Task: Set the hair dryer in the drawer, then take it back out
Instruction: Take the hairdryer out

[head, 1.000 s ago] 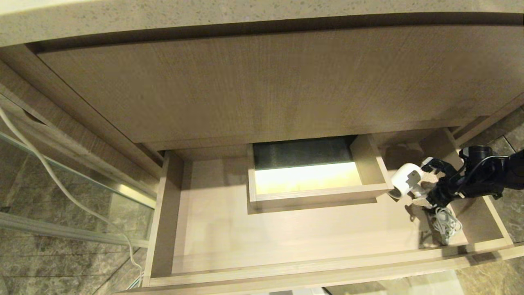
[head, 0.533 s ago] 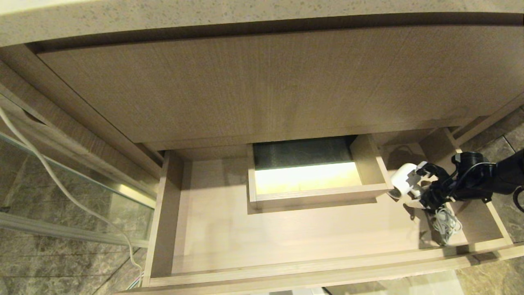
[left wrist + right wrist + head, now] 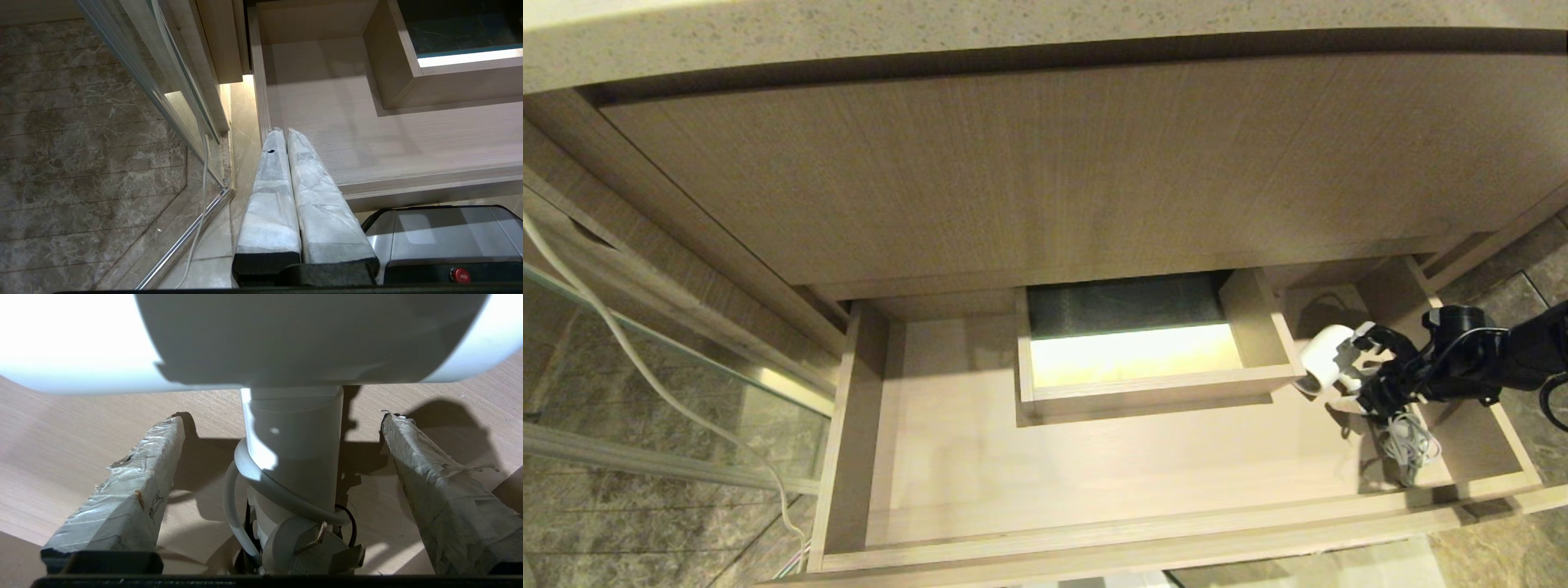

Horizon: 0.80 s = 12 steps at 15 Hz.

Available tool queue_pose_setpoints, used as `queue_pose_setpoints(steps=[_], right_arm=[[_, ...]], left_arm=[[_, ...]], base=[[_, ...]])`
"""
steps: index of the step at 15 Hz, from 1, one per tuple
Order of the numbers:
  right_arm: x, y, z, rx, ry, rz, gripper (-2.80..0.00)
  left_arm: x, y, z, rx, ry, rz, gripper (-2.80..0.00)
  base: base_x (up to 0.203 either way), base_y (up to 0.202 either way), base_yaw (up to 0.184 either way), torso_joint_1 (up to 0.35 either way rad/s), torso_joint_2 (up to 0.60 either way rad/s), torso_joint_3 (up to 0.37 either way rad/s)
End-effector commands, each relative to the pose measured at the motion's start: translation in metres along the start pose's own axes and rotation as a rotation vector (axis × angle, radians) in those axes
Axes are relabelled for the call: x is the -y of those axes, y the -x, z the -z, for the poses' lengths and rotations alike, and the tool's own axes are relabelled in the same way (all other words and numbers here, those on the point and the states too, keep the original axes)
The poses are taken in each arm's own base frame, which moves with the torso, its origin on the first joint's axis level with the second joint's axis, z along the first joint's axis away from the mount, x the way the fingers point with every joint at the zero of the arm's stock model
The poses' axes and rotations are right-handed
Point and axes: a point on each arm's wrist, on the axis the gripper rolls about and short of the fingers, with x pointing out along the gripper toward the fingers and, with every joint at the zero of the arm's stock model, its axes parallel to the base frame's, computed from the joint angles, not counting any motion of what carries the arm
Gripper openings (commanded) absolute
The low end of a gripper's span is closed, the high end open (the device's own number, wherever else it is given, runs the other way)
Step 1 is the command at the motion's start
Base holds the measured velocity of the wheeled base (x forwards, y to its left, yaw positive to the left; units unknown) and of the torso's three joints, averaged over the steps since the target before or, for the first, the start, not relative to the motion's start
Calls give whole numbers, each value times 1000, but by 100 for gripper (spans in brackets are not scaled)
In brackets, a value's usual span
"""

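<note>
The hair dryer (image 3: 1327, 359) lies in the drawer (image 3: 1094, 474); the right gripper (image 3: 1368, 371) straddles its handle, jaws wide, holding nothing. Next, likely: close and lift.

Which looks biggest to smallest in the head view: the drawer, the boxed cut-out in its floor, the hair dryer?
1. drawer
2. boxed cut-out
3. hair dryer, partly hidden by the right hand, but clearly smallest
</note>
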Motion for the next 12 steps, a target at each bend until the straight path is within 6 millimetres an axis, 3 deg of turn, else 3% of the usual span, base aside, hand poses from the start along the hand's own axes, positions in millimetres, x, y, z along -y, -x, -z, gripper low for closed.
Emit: queue_pose_setpoints(steps=[1,7,12], right_arm=[[0,0,1,1,2,-4,0],[0,28,-16,17,12,17,0],[-4,36,-17,11,10,12,0]], left_arm=[[0,0,0,0,0,0,-280],[0,0,0,-1,0,0,-280],[0,0,0,-1,0,0,-280]], base=[[0,0,0,0,0,0],[0,0,0,0,0,0],[0,0,0,0,0,0]])
